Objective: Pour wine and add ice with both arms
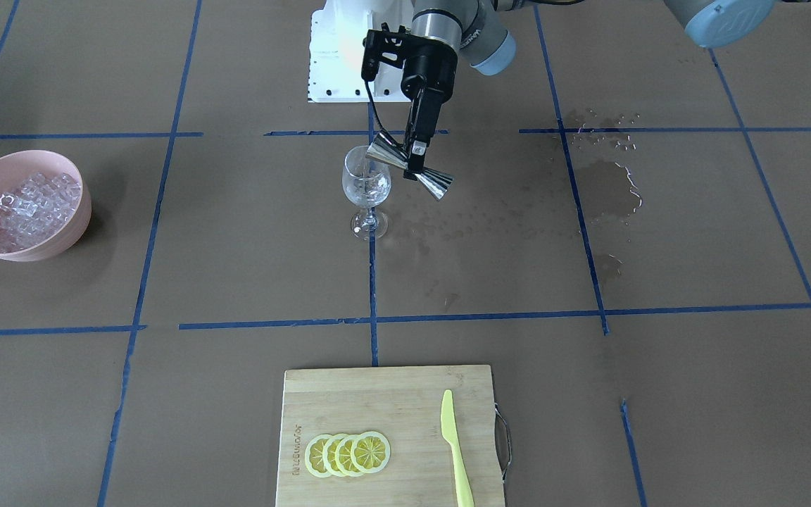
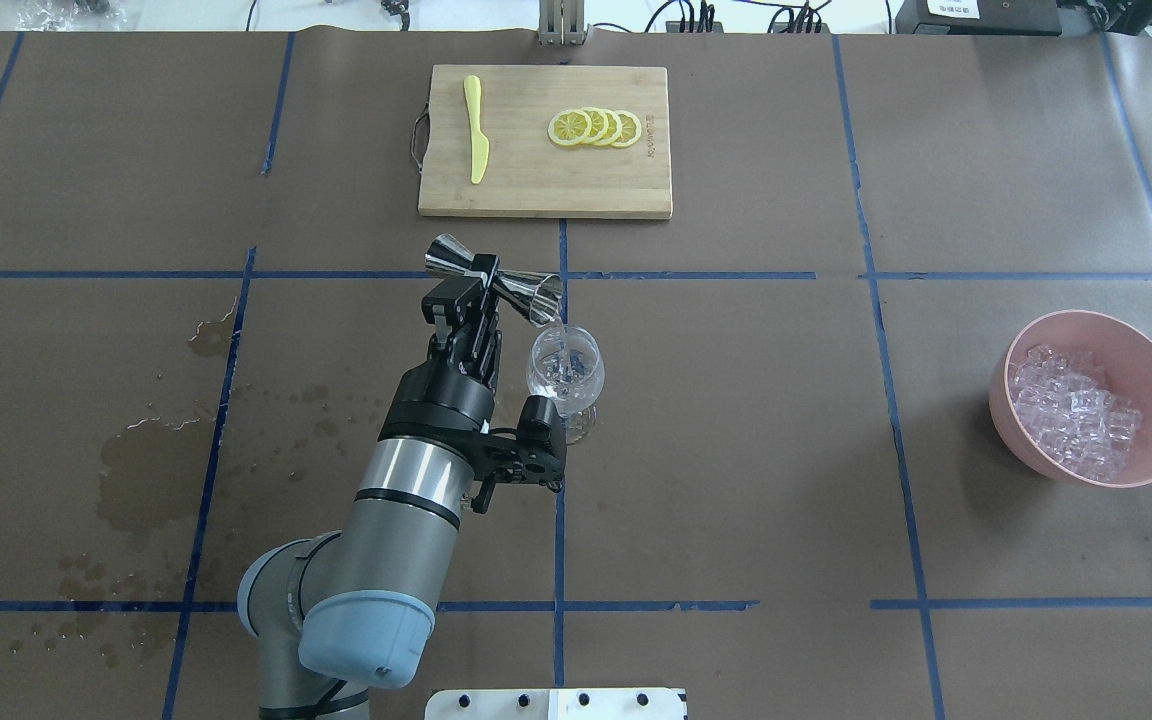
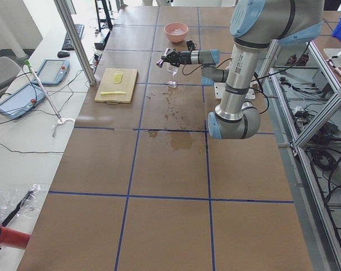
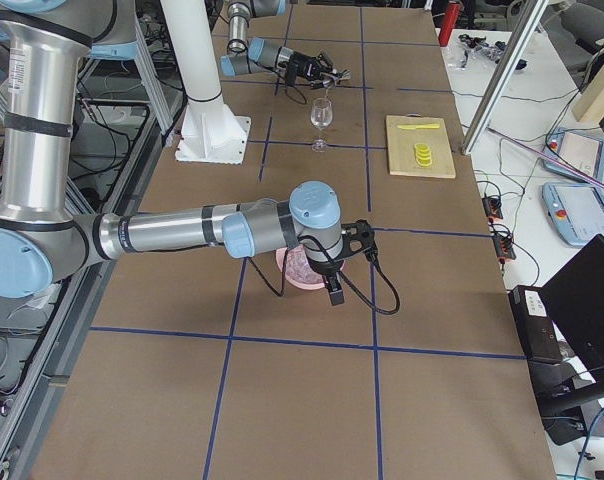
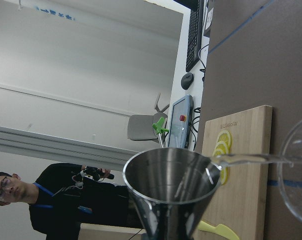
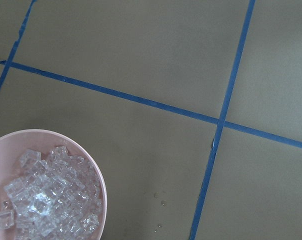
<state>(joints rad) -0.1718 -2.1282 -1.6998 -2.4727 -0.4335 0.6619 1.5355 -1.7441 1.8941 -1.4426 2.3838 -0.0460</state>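
My left gripper (image 1: 416, 158) (image 2: 484, 275) is shut on the waist of a steel jigger (image 1: 441, 183) (image 2: 451, 255) (image 5: 171, 185). The jigger is tipped sideways with its mouth over the wine glass (image 1: 367, 186) (image 2: 564, 368) (image 4: 322, 115), and a thin clear stream (image 5: 246, 159) runs from its lip into the bowl of the glass. The ice (image 1: 32, 208) (image 2: 1076, 410) (image 6: 46, 195) lies heaped in a pink bowl (image 1: 60, 243) (image 2: 1096, 320) (image 6: 91, 160). My right gripper (image 4: 334, 290) shows only in the exterior right view, hanging over that bowl; I cannot tell whether it is open or shut.
A wooden cutting board (image 1: 391, 394) (image 2: 536, 180) holds lemon slices (image 1: 348, 453) and a yellow knife (image 1: 455, 451). Wet patches (image 1: 610, 190) (image 2: 146, 470) mark the brown table on my left side. A person (image 5: 66, 200) shows beyond the table in the left wrist view.
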